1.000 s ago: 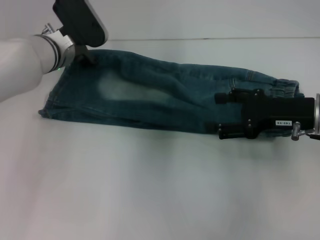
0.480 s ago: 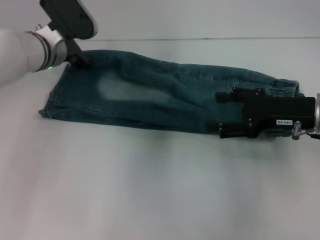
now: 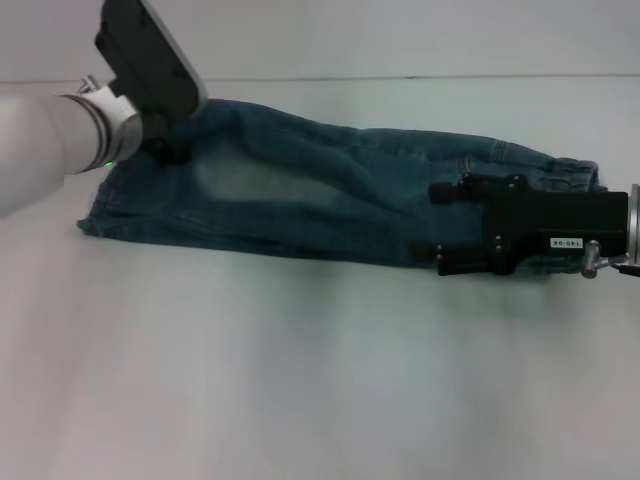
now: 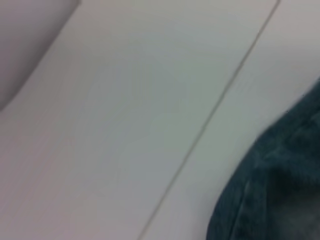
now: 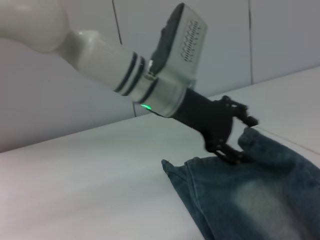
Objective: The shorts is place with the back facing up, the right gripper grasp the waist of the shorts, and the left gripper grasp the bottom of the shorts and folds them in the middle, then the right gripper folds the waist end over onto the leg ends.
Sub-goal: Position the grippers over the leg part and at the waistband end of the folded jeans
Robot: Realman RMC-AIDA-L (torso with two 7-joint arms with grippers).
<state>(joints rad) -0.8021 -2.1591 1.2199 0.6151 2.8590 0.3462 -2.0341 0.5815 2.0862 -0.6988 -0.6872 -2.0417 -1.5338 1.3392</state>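
Denim shorts (image 3: pixel 330 195) under both claws: left (image 5: pixel 235 145), right (image 3: pixel 440 225).

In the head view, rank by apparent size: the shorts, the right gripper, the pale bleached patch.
1. The shorts, stretching across most of the table.
2. The right gripper, its black body over the waist end.
3. The pale bleached patch, clearly smallest.

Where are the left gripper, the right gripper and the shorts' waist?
left gripper (image 5: pixel 234 134): right wrist view, between its black fingertips at the leg hem.
right gripper (image 3: pixel 430 225): head view, between its two fingers over the denim.
waist of the shorts (image 3: pixel 572 172): head view, ruffled waistband beyond the right gripper's body.
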